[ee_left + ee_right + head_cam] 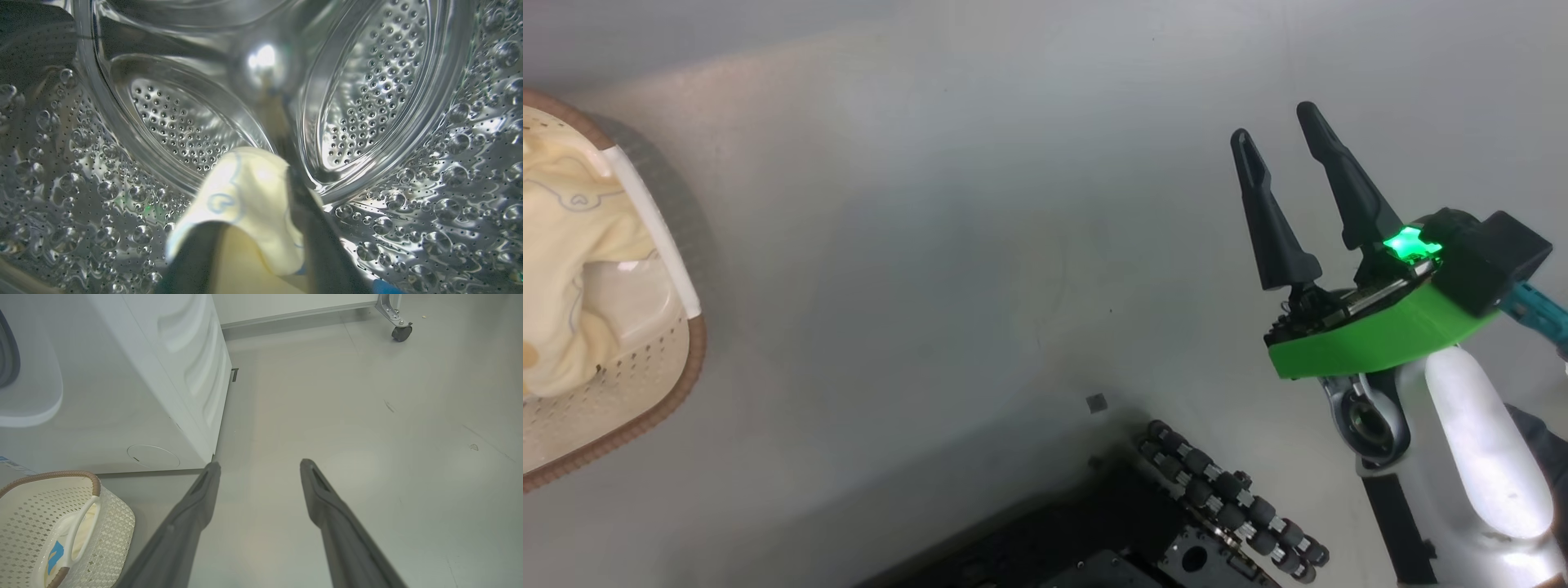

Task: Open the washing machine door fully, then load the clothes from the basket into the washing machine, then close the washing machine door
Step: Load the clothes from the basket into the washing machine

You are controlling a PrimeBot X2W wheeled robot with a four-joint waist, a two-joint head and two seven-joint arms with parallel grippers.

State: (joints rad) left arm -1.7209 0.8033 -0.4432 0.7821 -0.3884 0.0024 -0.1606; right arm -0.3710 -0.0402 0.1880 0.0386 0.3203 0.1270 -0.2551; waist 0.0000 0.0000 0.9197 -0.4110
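Grey floor [931, 286] | basket [116, 522] by washing machine [122, 396] | right claw [1274, 122] spread | left claw [261, 212] letting go of clothes [241, 183]

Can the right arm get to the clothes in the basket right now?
Probably yes: the right gripper is open, bare floor lies between it and the basket, and the clothes lie uncovered.

The right gripper [1273, 122] is made of two black tapered fingers [1270, 220] on a green housing [1372, 339]; the forearm [1486, 441] is finished glossy white.
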